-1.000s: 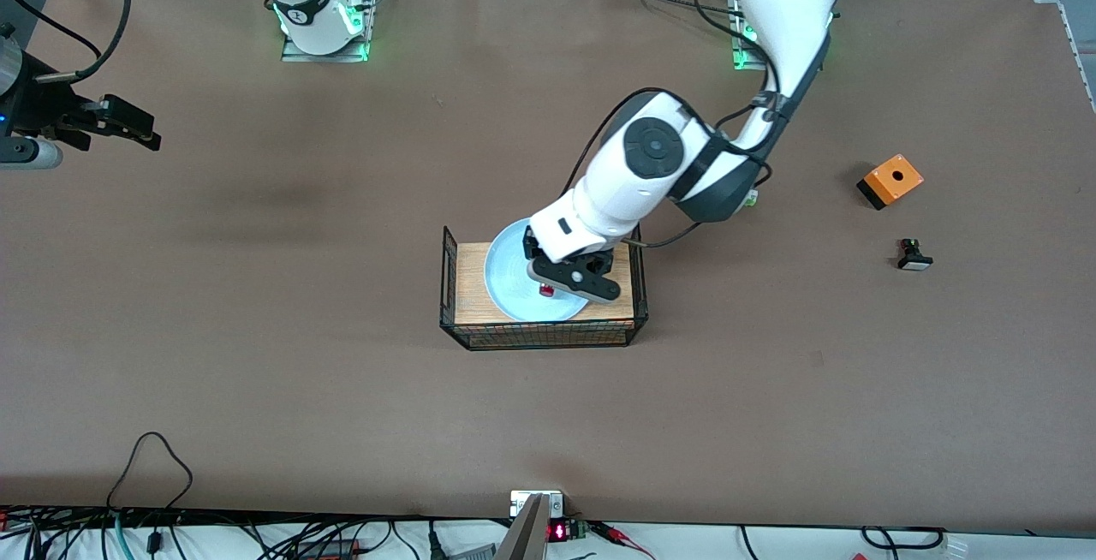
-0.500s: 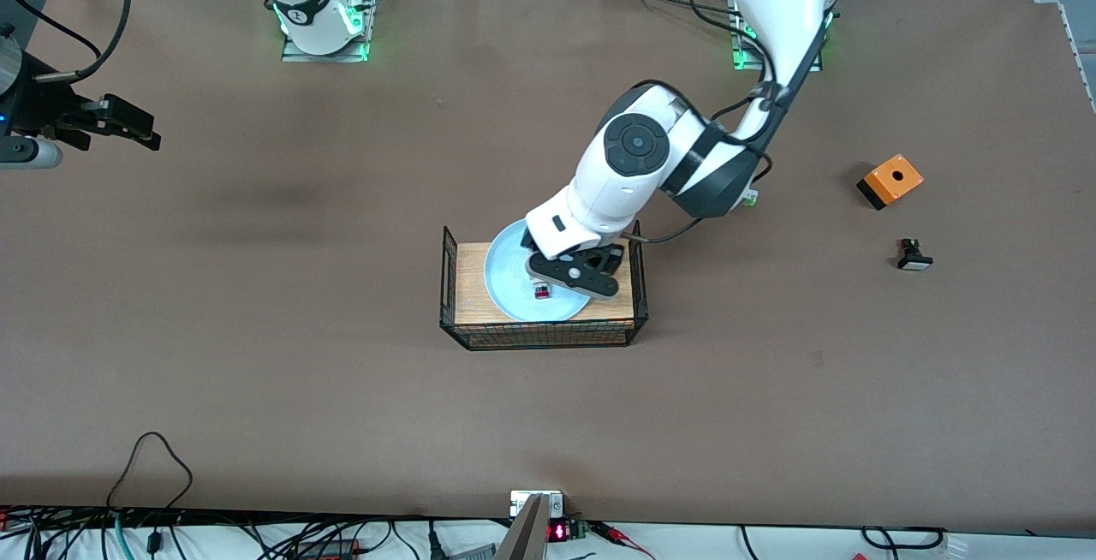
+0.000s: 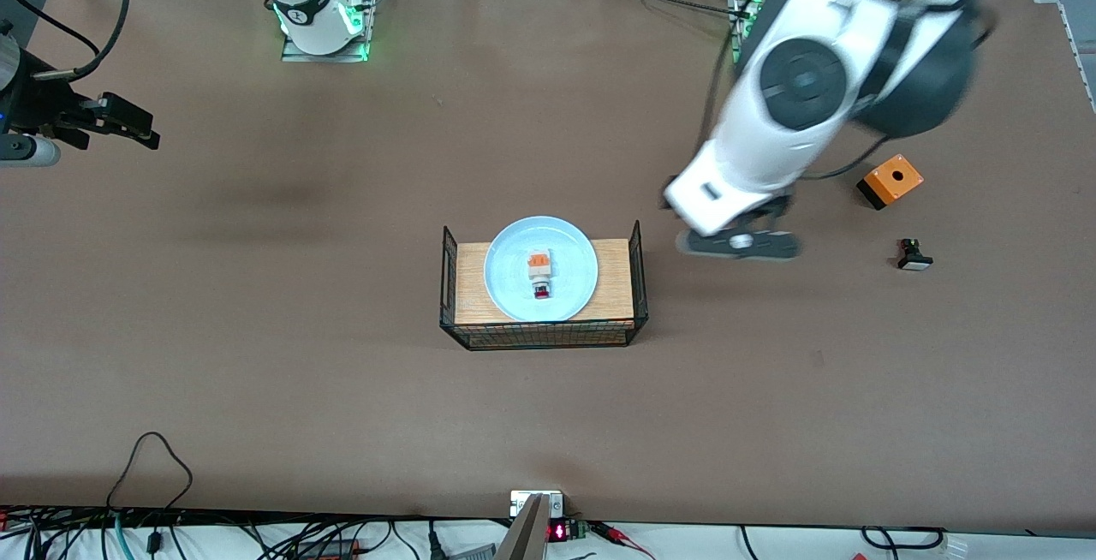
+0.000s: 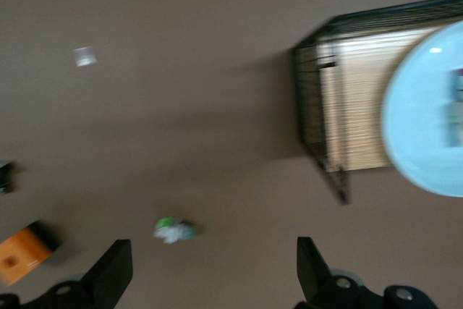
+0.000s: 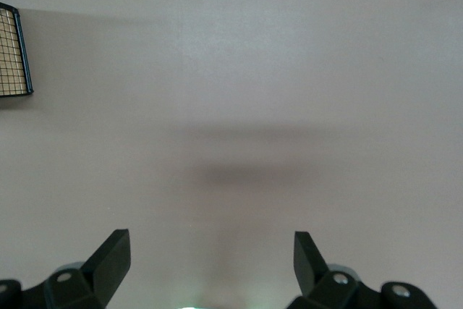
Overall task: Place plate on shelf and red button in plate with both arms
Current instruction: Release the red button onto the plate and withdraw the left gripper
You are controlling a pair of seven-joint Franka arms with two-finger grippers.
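Both pincers wide: left pincer [image 3: 738,244] over bare table beside basket [image 3: 638,286]; right pincer [image 3: 128,125] waiting at table edge.

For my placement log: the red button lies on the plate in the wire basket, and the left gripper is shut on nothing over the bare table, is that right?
Nearly. The red button does lie on the plate in the wire basket, but the left gripper is open, not shut, as the left wrist view shows.
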